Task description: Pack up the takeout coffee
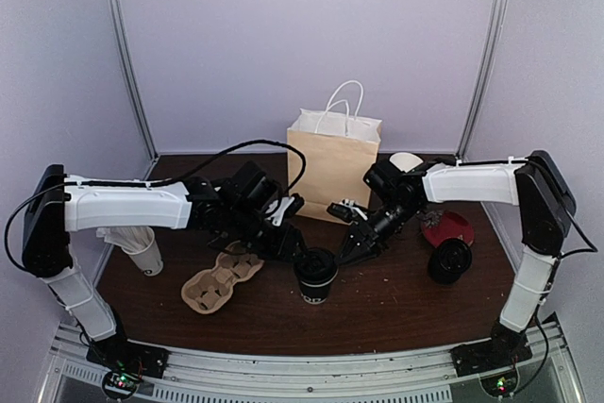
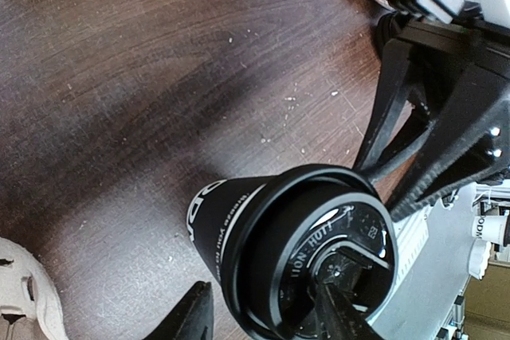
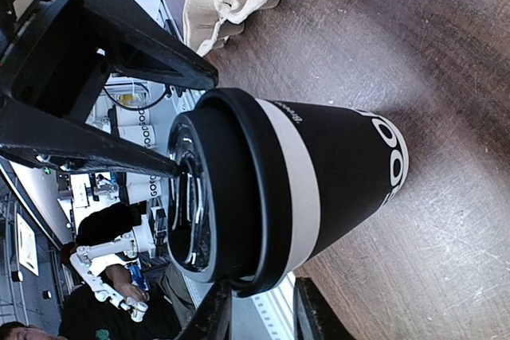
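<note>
Cup point(image 1: 315, 280): black paper, white lettering
Lid point(image 2: 335, 252): embossed "HOT!"
Left gripper point(image 2: 267, 314): open astride lid
Right gripper point(image 3: 263, 312): grip unclear

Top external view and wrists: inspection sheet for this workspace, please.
Surface: dark wood table, scuffed.
Job's things: lidded cup upright centre; second cup right; paper bag behind; cardboard carrier left.
Clutter: white cup of sticks, mug, red item.
Grippers: left gripper jaws apart astride the lid; right gripper at its rim, grip unclear.
Cables: black cable arches off left arm.
Surroundings: pale walls, metal posts.
</note>
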Robot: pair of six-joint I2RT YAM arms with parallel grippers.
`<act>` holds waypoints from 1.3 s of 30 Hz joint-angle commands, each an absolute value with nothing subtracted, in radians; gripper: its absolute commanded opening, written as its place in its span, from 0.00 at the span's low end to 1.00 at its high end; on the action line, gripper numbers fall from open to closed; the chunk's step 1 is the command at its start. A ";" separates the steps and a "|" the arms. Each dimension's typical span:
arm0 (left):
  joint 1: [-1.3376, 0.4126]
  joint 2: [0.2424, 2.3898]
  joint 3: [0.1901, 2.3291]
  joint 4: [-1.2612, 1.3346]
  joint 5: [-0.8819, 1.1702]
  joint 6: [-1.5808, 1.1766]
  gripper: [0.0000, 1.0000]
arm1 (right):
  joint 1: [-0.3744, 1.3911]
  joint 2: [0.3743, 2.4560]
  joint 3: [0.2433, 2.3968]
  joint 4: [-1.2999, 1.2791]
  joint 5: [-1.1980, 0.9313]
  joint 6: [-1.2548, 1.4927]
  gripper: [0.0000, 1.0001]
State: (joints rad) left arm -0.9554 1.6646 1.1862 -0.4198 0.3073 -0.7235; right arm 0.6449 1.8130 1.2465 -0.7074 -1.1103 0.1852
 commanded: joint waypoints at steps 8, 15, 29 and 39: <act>-0.955 1.719 1.172 -0.406 0.322 -0.701 0.45 | 0.655 1.896 1.277 -0.789 -0.934 0.148 0.23; -0.955 1.722 1.125 -0.425 0.295 -0.695 0.45 | 0.659 1.958 1.327 -0.888 -0.735 0.097 0.19; -0.955 1.673 1.031 -0.435 0.217 -0.675 0.45 | 0.705 2.002 1.315 -0.803 -0.761 0.038 0.19; -0.955 1.622 1.000 -0.336 0.220 -0.647 0.49 | 0.726 2.075 1.369 -0.893 -0.512 0.019 0.19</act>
State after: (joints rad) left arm -0.9508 1.6047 1.0496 -0.2653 0.2764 -0.6891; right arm 0.6724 1.9369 1.4220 -0.9455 -1.0023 0.0422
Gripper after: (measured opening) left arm 0.480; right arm 0.190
